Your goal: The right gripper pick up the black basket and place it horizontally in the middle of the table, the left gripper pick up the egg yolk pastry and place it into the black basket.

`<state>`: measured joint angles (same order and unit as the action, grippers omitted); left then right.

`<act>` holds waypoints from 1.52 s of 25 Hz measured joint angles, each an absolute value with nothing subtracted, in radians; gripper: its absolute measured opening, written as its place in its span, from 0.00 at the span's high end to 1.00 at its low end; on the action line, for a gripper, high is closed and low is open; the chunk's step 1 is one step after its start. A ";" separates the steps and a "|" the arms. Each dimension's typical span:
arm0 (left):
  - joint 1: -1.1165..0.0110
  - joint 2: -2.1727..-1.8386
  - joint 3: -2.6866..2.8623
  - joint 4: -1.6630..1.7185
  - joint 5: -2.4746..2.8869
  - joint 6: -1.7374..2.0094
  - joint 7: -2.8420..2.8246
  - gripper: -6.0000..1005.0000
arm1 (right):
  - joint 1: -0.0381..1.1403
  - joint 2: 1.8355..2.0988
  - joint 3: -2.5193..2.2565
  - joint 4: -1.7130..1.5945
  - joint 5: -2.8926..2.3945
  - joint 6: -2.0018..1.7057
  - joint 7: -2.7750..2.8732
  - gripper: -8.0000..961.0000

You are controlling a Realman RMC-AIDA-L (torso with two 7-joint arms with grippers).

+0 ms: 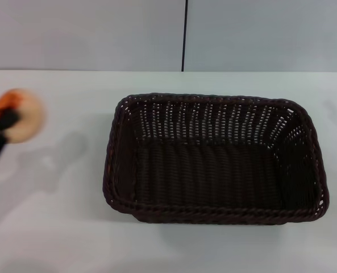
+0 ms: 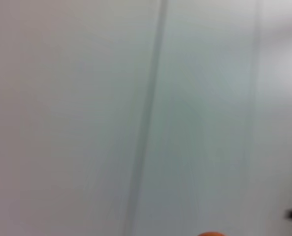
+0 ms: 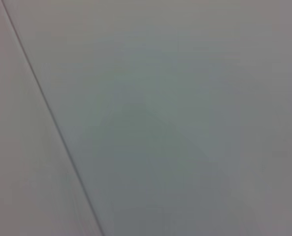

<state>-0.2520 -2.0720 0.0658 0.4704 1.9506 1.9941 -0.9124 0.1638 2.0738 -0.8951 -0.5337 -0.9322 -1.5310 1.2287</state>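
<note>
The left gripper's (image 1: 3,128) fingers were clamped on the pastry (image 1: 26,116); soft, crumbly, best squeezed lightly at its sides; the basket (image 1: 213,159) sat well apart.

No legible text, label, brand, number or sign appears in any view. The black basket (image 1: 216,159) carries no tag or marking on its woven walls or rim. The egg yolk pastry (image 1: 21,115) shows only an orange top patch, without print. The white surface (image 1: 54,227) and the grey wall panels (image 1: 88,34) behind it are unmarked. Both wrist views show plain panels.
</note>
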 joint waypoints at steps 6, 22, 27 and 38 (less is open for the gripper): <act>-0.374 -2.074 0.204 0.293 1.953 1.943 -0.843 0.87 | 0.160 2.074 -0.856 -0.495 -0.928 -1.531 1.220 0.24; -0.462 -2.071 0.255 0.057 1.947 1.767 -0.683 0.46 | 0.139 2.072 -0.808 -0.459 -0.932 -1.557 1.182 0.24; -0.372 -2.065 0.083 0.074 1.922 1.763 -0.621 0.28 | 0.142 2.075 -0.749 -0.409 -0.928 -1.559 1.113 0.24; -0.211 -2.067 -0.243 0.064 1.922 1.679 -0.526 0.18 | 0.228 2.081 -0.457 -0.074 -0.925 -1.638 0.718 0.24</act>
<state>-0.2106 -2.0673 -0.2434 0.0643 1.9217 1.6788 -0.5258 0.2280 2.0808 -0.4571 -0.0738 -0.9251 -1.6381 0.7175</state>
